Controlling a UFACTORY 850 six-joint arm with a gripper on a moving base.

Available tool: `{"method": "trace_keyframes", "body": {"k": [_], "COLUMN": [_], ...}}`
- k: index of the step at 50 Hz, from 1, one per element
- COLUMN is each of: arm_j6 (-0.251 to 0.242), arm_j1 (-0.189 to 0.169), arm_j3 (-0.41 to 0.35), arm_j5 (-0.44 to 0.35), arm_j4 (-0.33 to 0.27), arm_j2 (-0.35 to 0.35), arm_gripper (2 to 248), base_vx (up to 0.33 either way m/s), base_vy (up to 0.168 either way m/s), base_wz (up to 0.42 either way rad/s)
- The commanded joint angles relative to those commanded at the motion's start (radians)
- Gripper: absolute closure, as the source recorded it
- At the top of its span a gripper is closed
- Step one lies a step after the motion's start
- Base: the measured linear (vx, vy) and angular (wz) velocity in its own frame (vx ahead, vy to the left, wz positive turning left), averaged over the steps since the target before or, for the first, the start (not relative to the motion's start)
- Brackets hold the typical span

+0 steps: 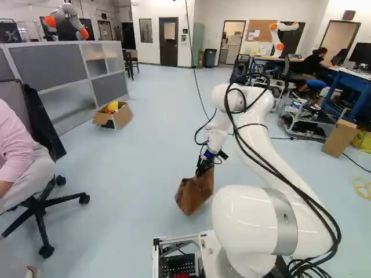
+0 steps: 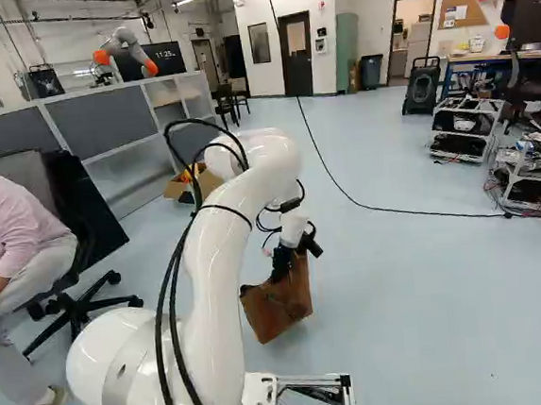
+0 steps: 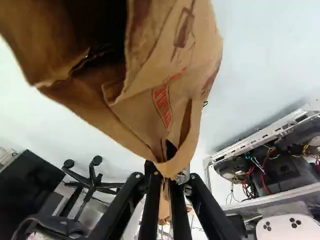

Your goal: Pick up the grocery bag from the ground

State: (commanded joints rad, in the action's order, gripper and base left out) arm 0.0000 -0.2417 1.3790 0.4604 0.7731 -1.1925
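My gripper (image 1: pixel 208 157) hangs from the arm just ahead of the base, with the brown paper grocery bag (image 1: pixel 195 192) below it in the left base view. From the right base view, the bag (image 2: pixel 279 304) tilts to one side under the gripper (image 2: pixel 283 262). Close up in the wrist view, the gripper (image 3: pixel 163 186) is shut on the bag's crumpled paper edge, and the bag (image 3: pixel 145 110) spreads out ahead of the fingers, its dark opening showing. Whether its bottom touches the floor, I cannot tell.
A person sits in an office chair (image 1: pixel 43 202) near the base on the left. Beside the grey partition (image 1: pixel 58 75) stands a cardboard box (image 1: pixel 122 116) with colourful things. Wheeled metal carts (image 2: pixel 463 129) are on the right. Other robots (image 1: pixel 72 20) stand at the back.
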Motion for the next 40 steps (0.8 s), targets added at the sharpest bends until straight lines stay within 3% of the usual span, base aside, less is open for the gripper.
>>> {"method": "trace_keyframes", "body": {"k": [23,40], "arm_j6": [0.0,0.0], "arm_j1": [-0.016,0.021], "arm_j3": [-0.257,-0.454], "arm_j5": [-0.219,-0.383], "arm_j4": [-0.016,-0.174], "arm_j2": [0.211,0.384], "arm_gripper": [228,228], "base_vx": [0.0,0.0], "base_vy": [0.0,0.0], "base_wz": [0.0,0.0]}}
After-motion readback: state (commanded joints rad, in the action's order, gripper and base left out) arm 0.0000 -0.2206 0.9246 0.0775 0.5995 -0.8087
